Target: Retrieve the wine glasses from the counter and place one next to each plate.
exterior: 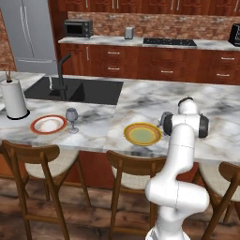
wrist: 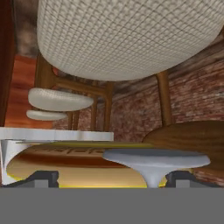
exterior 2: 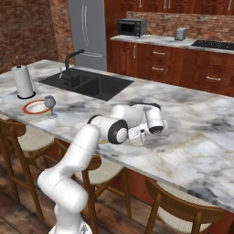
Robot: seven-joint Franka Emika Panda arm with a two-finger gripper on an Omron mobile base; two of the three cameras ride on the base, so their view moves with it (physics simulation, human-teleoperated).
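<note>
A wine glass's round grey foot (wrist: 155, 159) fills the near hand view, stem running toward the camera, between the tool's (wrist: 111, 178) wide-open fingertips, neither visibly touching it. The yellow plate (exterior: 142, 134) lies just beside. Farther along the table (exterior: 93, 122), another glass (exterior: 71, 119) stands upright beside the orange plate (exterior: 48, 124).

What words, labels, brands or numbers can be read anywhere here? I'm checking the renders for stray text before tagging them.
None can be read.
Black microwave on the back counter: no legible brand or panel digits.
Silver toaster: no marking visible.
White paper towel roll, orange-red rimmed plate, yellow rimmed plate, clear stemmed wine glass: all without text.
</note>
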